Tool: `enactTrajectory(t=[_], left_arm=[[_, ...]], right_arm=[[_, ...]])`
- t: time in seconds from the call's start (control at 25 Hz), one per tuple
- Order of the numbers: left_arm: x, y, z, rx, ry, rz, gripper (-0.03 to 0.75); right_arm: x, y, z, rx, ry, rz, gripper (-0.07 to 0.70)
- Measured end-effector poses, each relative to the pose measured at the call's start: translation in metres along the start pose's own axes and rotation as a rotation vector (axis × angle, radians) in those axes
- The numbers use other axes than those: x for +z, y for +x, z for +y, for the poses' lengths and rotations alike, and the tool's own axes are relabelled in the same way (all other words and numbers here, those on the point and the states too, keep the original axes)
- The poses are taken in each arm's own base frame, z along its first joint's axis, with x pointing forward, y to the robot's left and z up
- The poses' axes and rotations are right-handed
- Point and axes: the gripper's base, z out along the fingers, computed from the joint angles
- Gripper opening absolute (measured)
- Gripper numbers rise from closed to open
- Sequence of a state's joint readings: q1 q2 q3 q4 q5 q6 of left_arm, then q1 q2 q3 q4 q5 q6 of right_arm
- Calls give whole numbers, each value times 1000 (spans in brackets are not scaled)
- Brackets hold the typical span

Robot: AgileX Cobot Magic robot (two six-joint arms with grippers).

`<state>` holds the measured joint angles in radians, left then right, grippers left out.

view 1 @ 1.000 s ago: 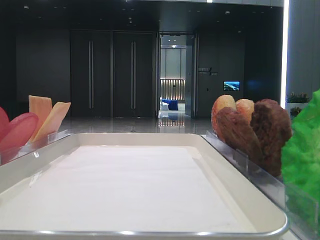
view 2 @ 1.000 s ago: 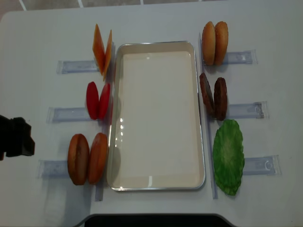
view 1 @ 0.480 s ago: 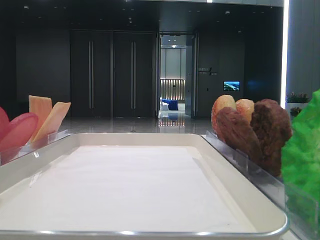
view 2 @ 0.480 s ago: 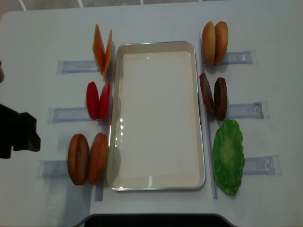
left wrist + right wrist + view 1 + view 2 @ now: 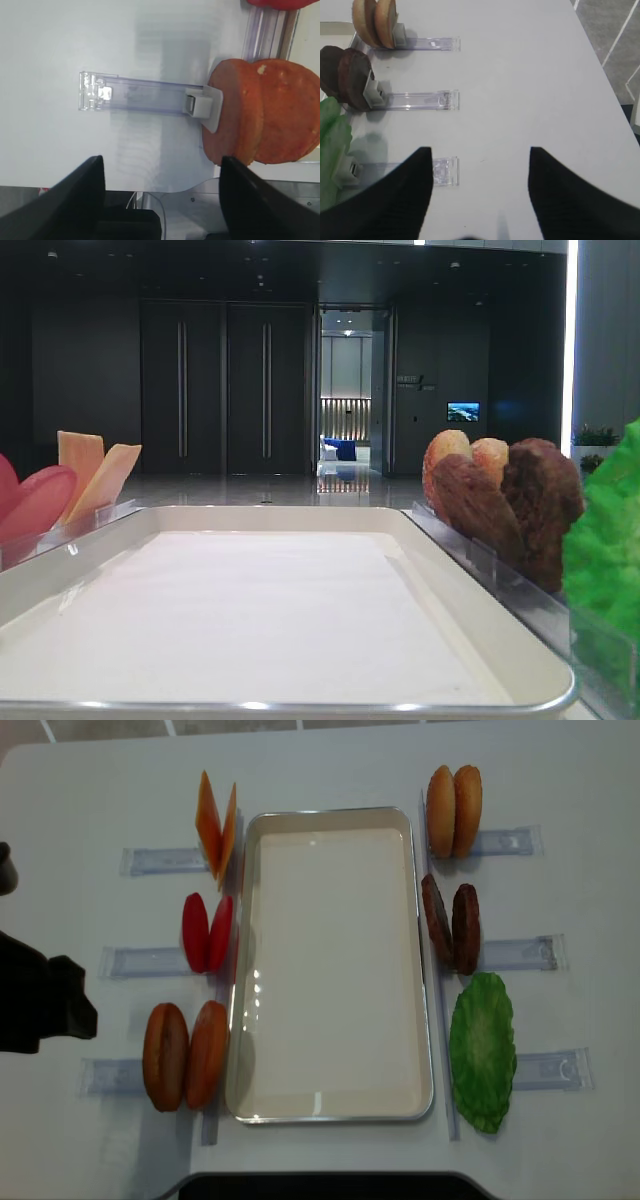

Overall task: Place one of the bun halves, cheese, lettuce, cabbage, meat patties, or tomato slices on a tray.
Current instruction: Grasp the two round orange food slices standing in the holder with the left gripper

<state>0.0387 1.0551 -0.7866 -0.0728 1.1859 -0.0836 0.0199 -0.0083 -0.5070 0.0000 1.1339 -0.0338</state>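
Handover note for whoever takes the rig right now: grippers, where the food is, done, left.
Left gripper: open, empty, beside the near-left bun halves.
Right gripper: open, empty, over bare table right of the lettuce.
Tray: nothing on it.
All food stands in holders. Left of tray: cheese, tomato slices. Right of tray: a second bun pair, meat patties.
Done: nothing placed.
Left: grasp one piece, probably a near-left bun, and set it on the tray.

In the overhead view the left gripper (image 5: pixel 70 1010) has come further in from the left edge, at about the same height and closer to the pair of bun halves (image 5: pixel 186 1055) at the near left; its jaws seem slightly less spread, though that is hard to judge.
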Motion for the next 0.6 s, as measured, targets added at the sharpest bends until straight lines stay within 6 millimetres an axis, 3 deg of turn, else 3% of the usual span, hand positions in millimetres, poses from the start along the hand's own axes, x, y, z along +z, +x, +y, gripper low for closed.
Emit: enactTrajectory(t=[0.32,0.6], left_arm=[[0,0,-6,105,60,1,536],[1,5,-33,220,62,-9,536]], right_arm=[[0,0,0,0,0,0,405],[0,0,0,0,0,0,405]])
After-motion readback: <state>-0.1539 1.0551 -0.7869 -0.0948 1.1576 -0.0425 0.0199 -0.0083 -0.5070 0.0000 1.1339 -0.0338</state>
